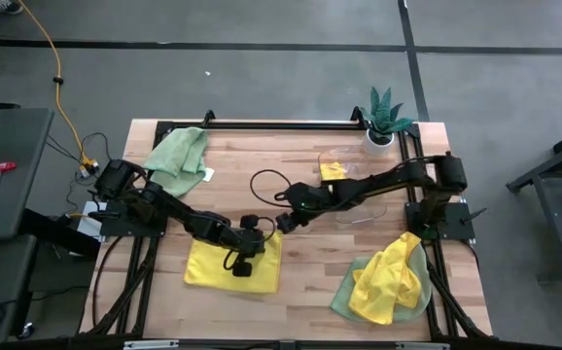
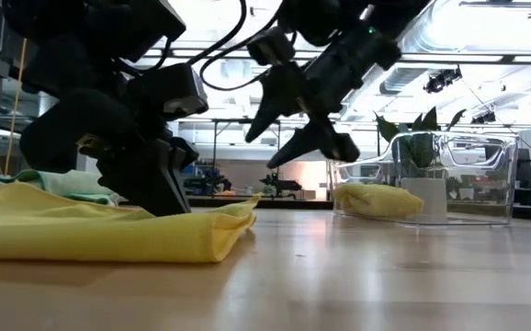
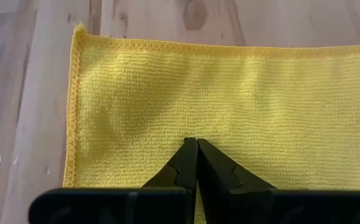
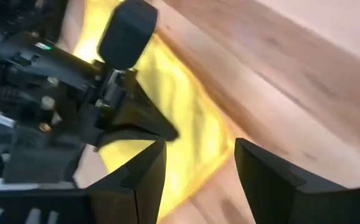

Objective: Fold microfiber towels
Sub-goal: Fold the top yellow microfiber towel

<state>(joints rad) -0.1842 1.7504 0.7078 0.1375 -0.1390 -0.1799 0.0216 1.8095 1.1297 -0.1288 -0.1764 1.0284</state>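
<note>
On the bench (image 1: 300,282), a folded microfiber towel (image 1: 218,264) lies flat at the front left, with the left claw (image 1: 245,264) resting on it. The right claw (image 1: 283,222) hangs just above the bench beside that towel's far right corner. Another towel (image 1: 180,152) lies at the back left. A heap of towels (image 1: 390,282) sits front right. A clear container (image 1: 357,187) holding one towel (image 1: 333,171) stands back right, the potted plant (image 1: 383,119) behind it.

Robotics lab: concrete floor (image 1: 262,24), exposed ceiling ducts (image 2: 449,37), workbenches behind.

The wooden table (image 1: 300,282) carries yellow and green towels (image 1: 388,282), a clear container (image 1: 354,185) and a potted plant (image 1: 383,117).
</note>
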